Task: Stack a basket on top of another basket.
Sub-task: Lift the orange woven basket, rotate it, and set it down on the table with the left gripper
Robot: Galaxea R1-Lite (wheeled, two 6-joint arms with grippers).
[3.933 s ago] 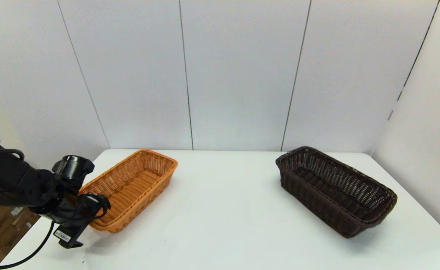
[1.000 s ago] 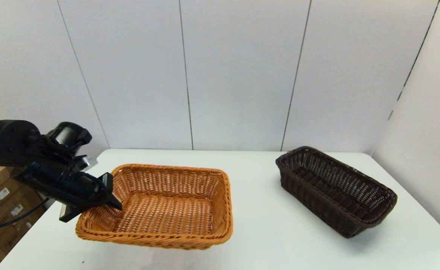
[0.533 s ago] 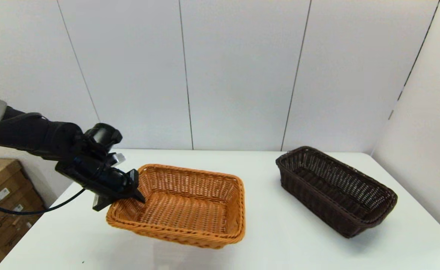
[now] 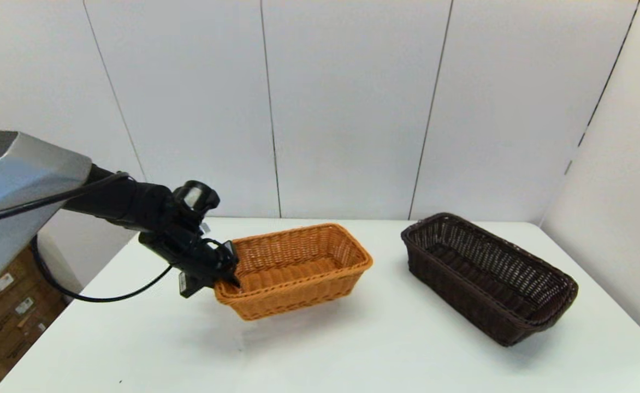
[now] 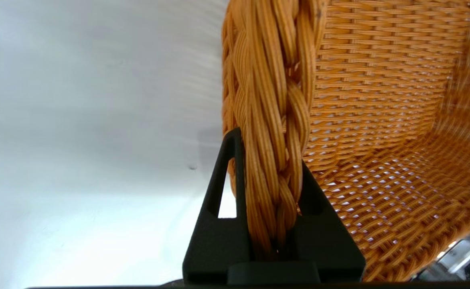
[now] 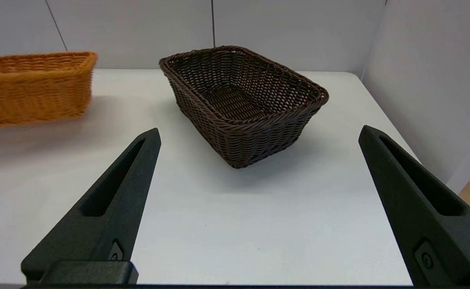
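The orange basket (image 4: 298, 267) hangs just above the table, left of centre, casting a shadow beneath. My left gripper (image 4: 227, 275) is shut on the braided rim at its left short end. In the left wrist view the two fingers (image 5: 223, 192) pinch that rim (image 5: 275, 100) of the orange basket, one outside and one inside. The dark brown basket (image 4: 489, 275) rests on the table at the right, apart from the orange one. My right gripper (image 6: 260, 131) stands open low over the table's front, facing the dark brown basket (image 6: 243, 100); the orange basket (image 6: 30, 86) shows farther off.
The white table (image 4: 353, 355) is bounded by grey wall panels at the back and a side wall (image 4: 615, 207) close to the dark basket. Cardboard boxes (image 4: 9, 305) stand on the floor beyond the table's left edge.
My left arm has carried the orange basket right and farther from me, turning it so its long side runs across. The dark brown basket has not moved.
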